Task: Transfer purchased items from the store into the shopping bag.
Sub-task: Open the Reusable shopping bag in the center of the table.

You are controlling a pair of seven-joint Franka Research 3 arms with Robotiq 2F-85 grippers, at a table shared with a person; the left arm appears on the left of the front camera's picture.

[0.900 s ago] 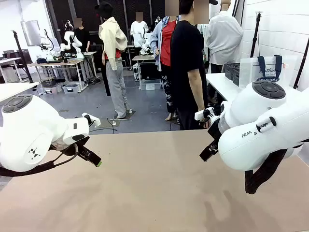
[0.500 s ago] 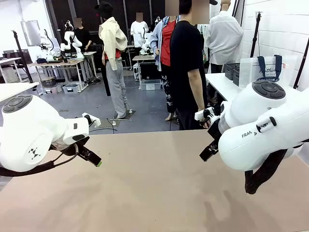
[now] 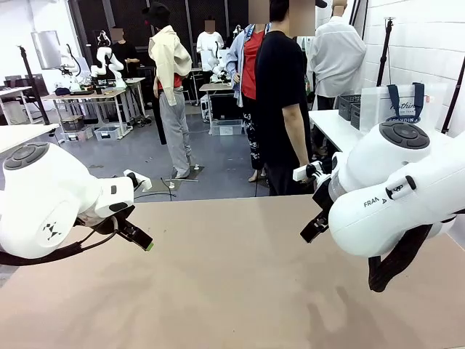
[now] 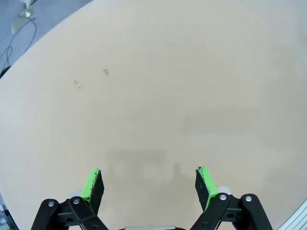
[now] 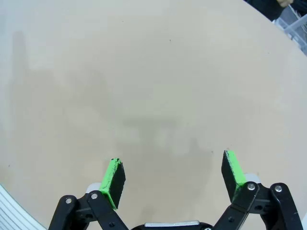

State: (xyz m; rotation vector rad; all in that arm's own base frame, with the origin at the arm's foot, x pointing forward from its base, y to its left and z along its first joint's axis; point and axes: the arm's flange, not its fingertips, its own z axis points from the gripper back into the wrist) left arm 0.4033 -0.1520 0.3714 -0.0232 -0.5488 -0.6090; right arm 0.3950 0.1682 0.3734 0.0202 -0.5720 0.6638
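My left gripper (image 3: 139, 237) hangs low over the left side of the bare tan table (image 3: 232, 276). It stands open with nothing between its green pads (image 4: 92, 184), and the left wrist view has only tabletop under it. My right gripper (image 3: 313, 226) hovers over the right side, also open and empty, its pads (image 5: 115, 177) wide apart above bare table. The shopping bag (image 3: 396, 107), whitish with navy handles, stands on a white side table at the far right. The store (image 3: 349, 106), a dark grey mesh basket, sits just left of the bag. The purchased items are out of view.
A person in a black top (image 3: 282, 102) stands at the table's far edge, turned sideways. Other people stand behind on the grey floor. The white side table (image 3: 336, 129) lies beyond the table's far right corner.
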